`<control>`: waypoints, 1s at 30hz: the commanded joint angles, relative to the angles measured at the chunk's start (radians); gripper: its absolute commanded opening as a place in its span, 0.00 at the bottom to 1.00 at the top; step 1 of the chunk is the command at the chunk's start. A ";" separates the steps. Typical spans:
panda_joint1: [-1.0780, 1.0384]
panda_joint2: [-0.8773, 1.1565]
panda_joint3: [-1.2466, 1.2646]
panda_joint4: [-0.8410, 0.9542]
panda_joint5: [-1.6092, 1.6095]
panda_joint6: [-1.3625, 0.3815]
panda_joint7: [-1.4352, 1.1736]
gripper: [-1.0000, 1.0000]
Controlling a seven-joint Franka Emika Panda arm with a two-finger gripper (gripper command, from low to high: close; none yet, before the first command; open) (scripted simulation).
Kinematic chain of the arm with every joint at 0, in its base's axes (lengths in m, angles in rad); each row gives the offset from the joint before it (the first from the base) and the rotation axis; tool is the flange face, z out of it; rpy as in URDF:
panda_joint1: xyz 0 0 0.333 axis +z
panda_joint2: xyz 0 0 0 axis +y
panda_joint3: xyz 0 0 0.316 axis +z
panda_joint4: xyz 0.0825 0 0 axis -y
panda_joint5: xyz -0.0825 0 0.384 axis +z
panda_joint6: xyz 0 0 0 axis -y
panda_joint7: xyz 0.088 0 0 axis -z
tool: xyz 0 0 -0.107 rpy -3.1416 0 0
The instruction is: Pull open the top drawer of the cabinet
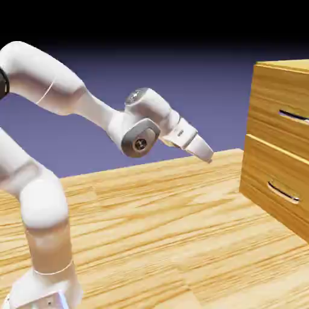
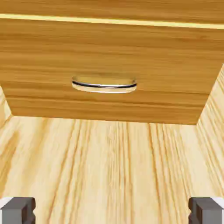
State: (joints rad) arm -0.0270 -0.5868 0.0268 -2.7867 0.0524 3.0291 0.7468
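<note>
The top drawer point(image 1: 280, 99) is seen at the exterior view's right, above the lower drawer point(image 1: 277, 181): brown wood-grained front, slim silver handle point(image 1: 294, 116), closed. The gripper's point(image 2: 112, 211) fingers are held spread, well apart from it.

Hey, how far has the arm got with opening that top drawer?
Nothing looks done: the top drawer sits closed. Nothing is in hand; the gripper is open, away from the cabinet. Left: reach the upper handle, grip it and pull.
</note>
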 commanded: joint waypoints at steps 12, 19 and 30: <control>-0.388 -0.167 0.267 0.232 0.522 -0.079 0.058 0.50; -0.615 -0.265 0.423 0.367 0.826 -0.125 0.091 0.50; -0.970 -0.418 0.668 0.579 1.305 -0.197 0.144 0.50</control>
State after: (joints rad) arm -0.9973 -1.0050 0.6944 -2.2073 1.3571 2.8325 0.8912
